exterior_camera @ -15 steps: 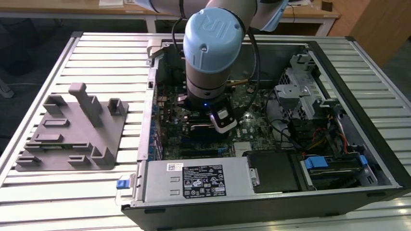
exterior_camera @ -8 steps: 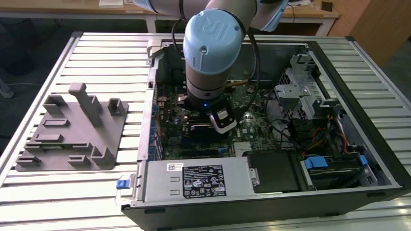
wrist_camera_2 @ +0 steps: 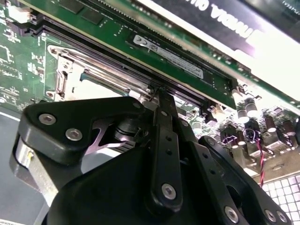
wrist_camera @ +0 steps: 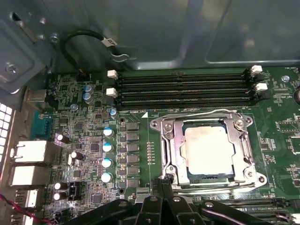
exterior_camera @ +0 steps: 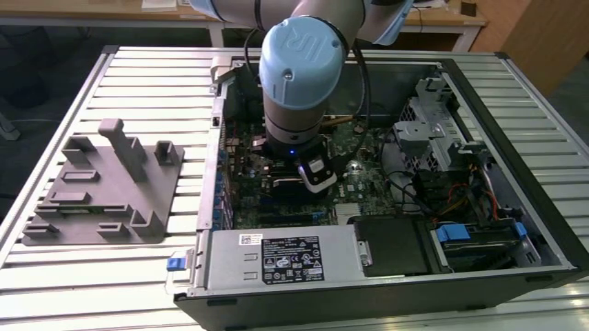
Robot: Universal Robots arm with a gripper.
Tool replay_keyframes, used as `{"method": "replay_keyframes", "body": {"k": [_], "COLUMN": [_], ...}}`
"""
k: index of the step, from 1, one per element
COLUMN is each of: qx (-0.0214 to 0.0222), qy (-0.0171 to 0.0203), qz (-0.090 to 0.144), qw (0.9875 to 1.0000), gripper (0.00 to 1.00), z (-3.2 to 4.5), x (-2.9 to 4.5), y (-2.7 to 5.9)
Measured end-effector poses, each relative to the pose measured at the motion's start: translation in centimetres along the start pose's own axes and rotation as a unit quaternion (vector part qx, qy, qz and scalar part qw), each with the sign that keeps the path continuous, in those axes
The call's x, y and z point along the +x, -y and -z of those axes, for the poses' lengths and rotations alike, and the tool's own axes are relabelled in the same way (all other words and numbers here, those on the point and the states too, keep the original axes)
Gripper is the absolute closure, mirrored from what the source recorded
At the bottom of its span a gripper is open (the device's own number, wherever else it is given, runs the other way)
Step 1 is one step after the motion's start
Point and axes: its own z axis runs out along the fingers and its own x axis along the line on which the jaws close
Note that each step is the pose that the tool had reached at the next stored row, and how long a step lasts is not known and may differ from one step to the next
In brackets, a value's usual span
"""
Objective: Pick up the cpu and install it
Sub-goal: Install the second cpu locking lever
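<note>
Motherboard (wrist_camera: 84, 136), cpu (wrist_camera: 208, 150) socketed, beside end effector (wrist_camera: 164, 185)

Slatted, pale metal worktop (exterior_camera: 138, 76) carrying two items: an open black desktop computer case (exterior_camera: 515, 227) lying on its side towards the exterior view's right, and a grey plastic fixture tray (exterior_camera: 106, 189) with upright posts on the left.

The arm (exterior_camera: 302, 69) reaches straight down, its hand (wrist_camera: 163, 180) hanging low with fingertips drawn together, gripping nothing.
</note>
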Motion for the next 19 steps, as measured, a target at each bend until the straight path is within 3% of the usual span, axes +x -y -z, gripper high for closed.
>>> {"method": "replay_keyframes", "body": {"k": [7,14,19], "qx": [0.0002,0.0049,0.0054], "qy": [0.0,0.0003,0.0003], "qz": [0.0,0.0,0.0], "qw": [1.0,1.0,1.0], "gripper": [0.89,0.89,0.89], "z": [-0.06,-0.08,-0.1], "x": [0.14,0.15,0.15], "y": [0.03,0.04,-0.03]}}
